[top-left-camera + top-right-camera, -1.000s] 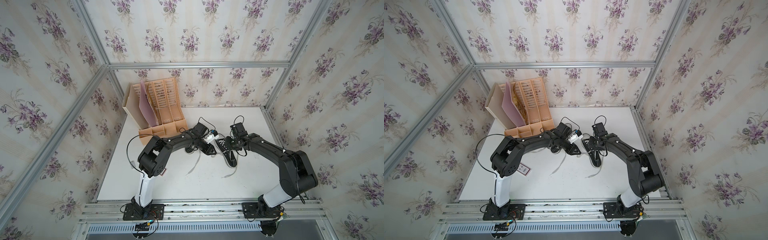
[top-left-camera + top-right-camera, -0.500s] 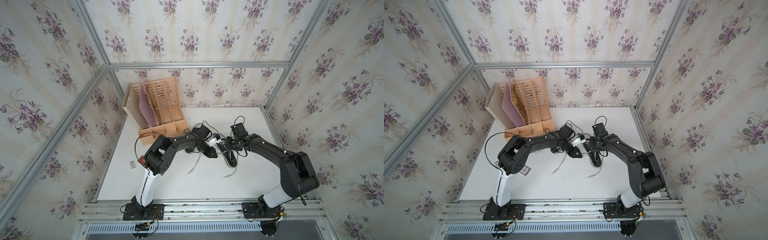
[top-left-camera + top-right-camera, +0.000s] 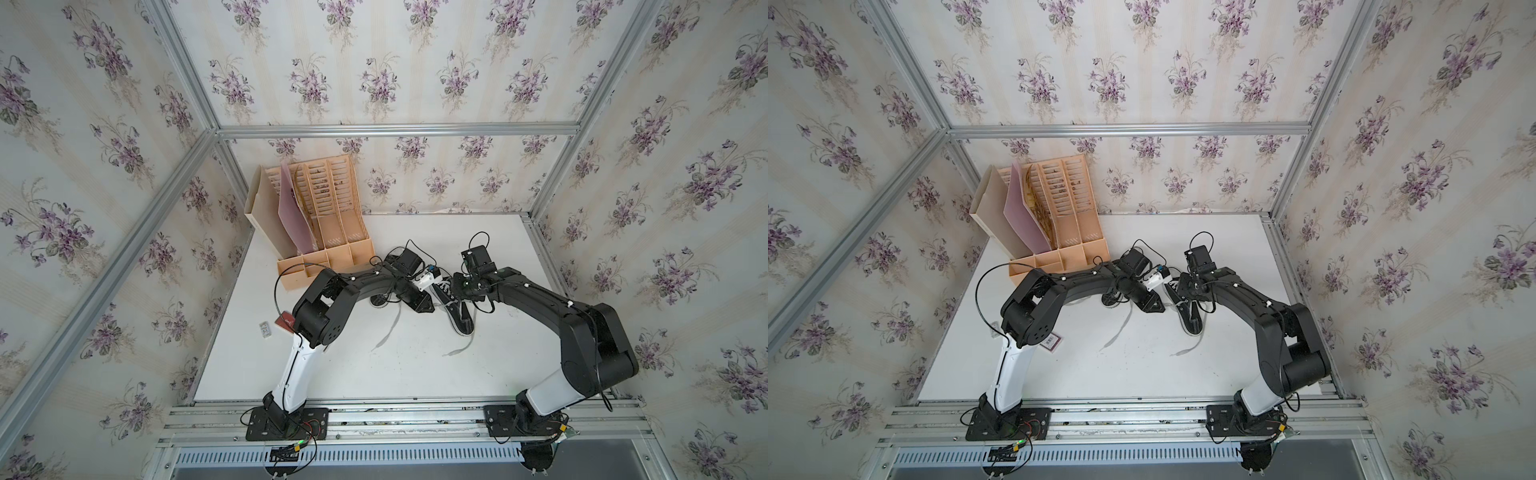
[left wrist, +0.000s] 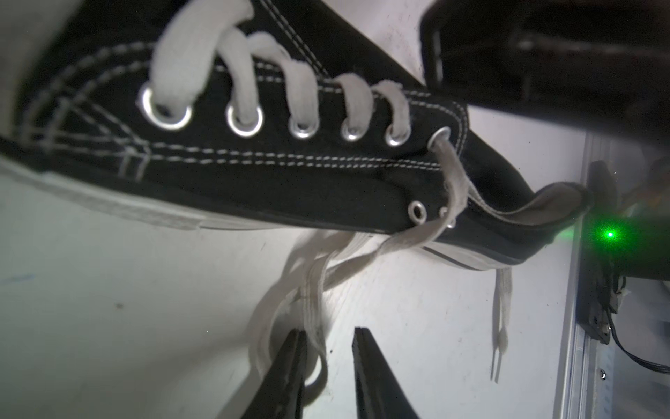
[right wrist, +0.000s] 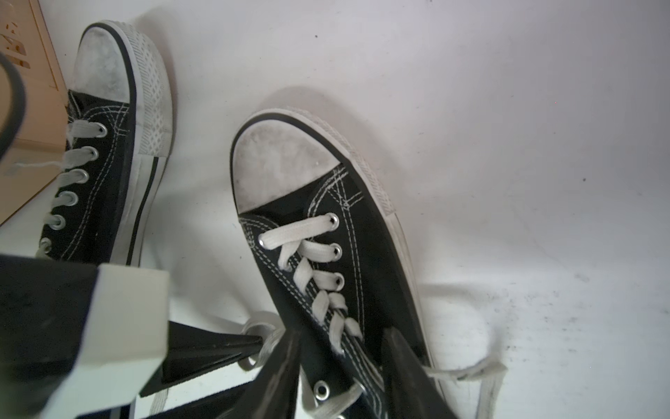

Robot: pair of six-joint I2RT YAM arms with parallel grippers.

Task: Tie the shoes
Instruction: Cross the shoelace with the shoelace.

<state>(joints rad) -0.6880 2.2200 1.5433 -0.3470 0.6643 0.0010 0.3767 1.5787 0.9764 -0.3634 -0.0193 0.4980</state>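
Observation:
Two black shoes with white toe caps lie mid-table. One shoe (image 3: 457, 311) (image 3: 1192, 318) (image 5: 326, 225) (image 4: 290, 174) sits between the arms. The other shoe (image 3: 379, 300) (image 5: 108, 145) is partly hidden under my left arm. My left gripper (image 3: 424, 306) (image 4: 328, 348) is open beside the first shoe. A loop of its white lace (image 4: 311, 297) is hooked round one of the left fingers (image 4: 290, 366), and a strand of it runs in the gap between the jaws. My right gripper (image 3: 460, 291) (image 5: 342, 362) straddles the same shoe's laced upper at the top eyelets, still part open.
A tan file organiser (image 3: 320, 224) stands at the back left, close to the second shoe. Loose lace ends (image 3: 388, 328) (image 3: 461, 347) trail toward the table's front. A small red card (image 3: 284, 322) and a tag (image 3: 266, 329) lie near the left edge.
My left arm has swung its elbow rightward and brought its gripper closer to the shoe between the arms, its jaws narrower than before. The right arm and the shoes have stayed put.

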